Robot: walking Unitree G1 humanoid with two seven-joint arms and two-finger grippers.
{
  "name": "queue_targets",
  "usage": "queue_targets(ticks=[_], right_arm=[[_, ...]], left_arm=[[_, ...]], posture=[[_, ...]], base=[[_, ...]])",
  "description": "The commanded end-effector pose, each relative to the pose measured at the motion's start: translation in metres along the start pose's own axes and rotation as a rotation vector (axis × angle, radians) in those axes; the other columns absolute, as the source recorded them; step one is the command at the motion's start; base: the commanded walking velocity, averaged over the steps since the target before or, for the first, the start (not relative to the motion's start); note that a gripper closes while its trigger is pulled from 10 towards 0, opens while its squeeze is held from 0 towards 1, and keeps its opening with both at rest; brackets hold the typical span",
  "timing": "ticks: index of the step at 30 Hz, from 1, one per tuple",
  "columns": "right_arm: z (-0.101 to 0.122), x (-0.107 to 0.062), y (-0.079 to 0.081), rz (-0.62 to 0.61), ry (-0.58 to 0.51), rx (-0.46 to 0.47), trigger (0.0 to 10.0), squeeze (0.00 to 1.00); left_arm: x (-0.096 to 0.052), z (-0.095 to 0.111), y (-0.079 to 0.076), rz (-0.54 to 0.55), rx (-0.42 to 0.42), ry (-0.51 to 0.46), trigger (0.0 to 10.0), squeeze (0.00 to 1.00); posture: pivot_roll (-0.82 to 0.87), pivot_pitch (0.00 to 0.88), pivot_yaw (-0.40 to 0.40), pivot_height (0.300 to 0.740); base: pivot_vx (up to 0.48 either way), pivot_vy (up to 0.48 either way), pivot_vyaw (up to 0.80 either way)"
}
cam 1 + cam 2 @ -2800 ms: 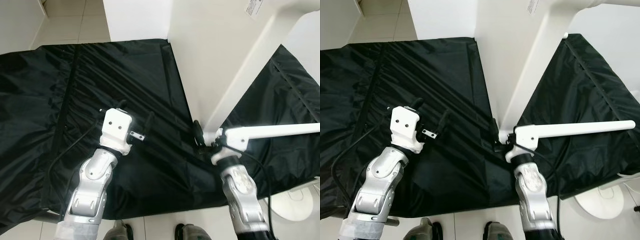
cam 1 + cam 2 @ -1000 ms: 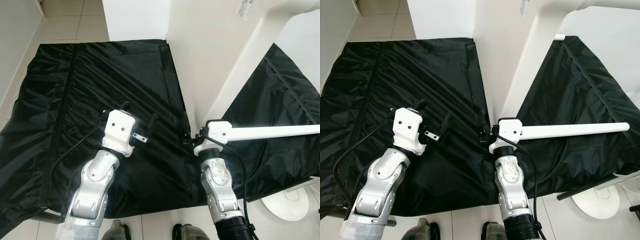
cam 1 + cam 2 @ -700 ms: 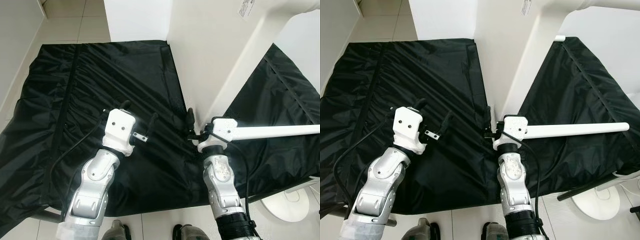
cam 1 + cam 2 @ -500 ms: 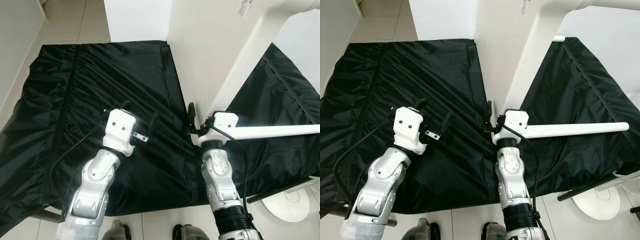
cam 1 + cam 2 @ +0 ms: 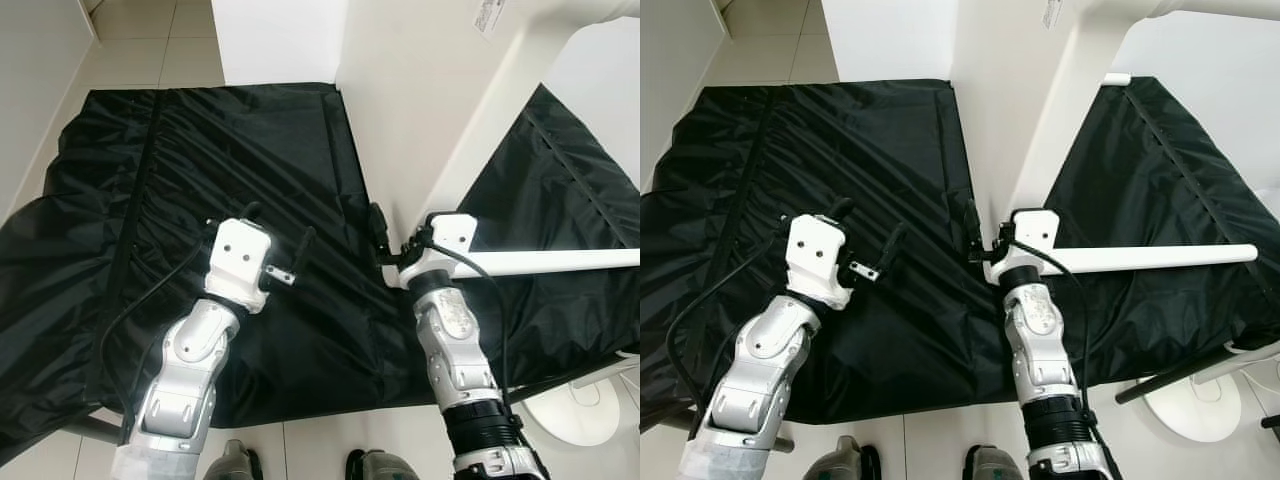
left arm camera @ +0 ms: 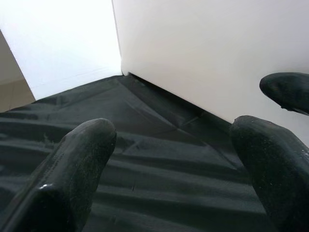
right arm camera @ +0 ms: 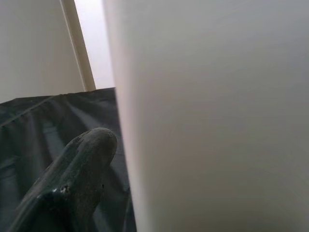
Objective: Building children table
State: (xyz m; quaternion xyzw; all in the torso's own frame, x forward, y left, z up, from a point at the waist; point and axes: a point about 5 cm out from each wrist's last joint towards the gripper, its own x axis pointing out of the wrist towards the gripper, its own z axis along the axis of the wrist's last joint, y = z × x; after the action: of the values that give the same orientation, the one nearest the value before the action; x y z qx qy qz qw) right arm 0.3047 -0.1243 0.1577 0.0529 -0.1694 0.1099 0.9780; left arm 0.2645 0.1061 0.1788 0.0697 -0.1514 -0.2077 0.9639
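A large white tabletop panel [image 5: 420,100] stands on edge on a black cloth [image 5: 200,150]. Its white edge [image 5: 510,110] runs slanted. A white leg [image 5: 560,262] lies level, reaching from beside my right wrist to the right. My right gripper [image 5: 386,234] is open at the panel's near edge; one finger [image 7: 82,164] sits on the cloth side, close to the panel [image 7: 212,116], and the other is hidden behind it. My left gripper [image 5: 278,228] hovers open over the cloth left of the panel, fingers [image 6: 72,169] wide apart and holding nothing.
The cloth covers a low surface whose front edge is near my feet [image 5: 235,465]. A white round base [image 5: 580,405] stands on the floor at the lower right beside a black bar [image 5: 1170,375]. Pale tiled floor [image 5: 150,40] lies beyond the cloth.
My right gripper has moved forward and slightly left, still at the panel's near edge. The left arm has hardly moved. The camera has shifted a little.
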Motion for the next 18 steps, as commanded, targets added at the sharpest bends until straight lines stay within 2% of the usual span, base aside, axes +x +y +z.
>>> queue_targets(ticks=[1,8,18], right_arm=[[0.000,-0.001,0.003,0.027,0.008,0.013,10.0,0.00],[0.001,-0.008,0.002,0.100,0.019,0.033,10.0,0.00],[-0.005,-0.019,0.019,0.213,0.058,0.074,10.0,0.00]], left_arm=[[-0.002,0.000,0.001,0.033,0.002,0.011,10.0,0.00],[-0.001,-0.001,0.001,0.025,0.001,0.013,10.0,0.00],[-0.001,-0.001,0.001,0.021,-0.002,0.015,10.0,0.00]], posture=[[-0.01,0.110,0.006,0.740],[-0.02,0.115,0.015,0.740],[-0.02,0.117,0.019,0.740]], base=[[0.000,0.000,0.00],[0.000,0.000,0.00],[0.000,0.000,0.00]])
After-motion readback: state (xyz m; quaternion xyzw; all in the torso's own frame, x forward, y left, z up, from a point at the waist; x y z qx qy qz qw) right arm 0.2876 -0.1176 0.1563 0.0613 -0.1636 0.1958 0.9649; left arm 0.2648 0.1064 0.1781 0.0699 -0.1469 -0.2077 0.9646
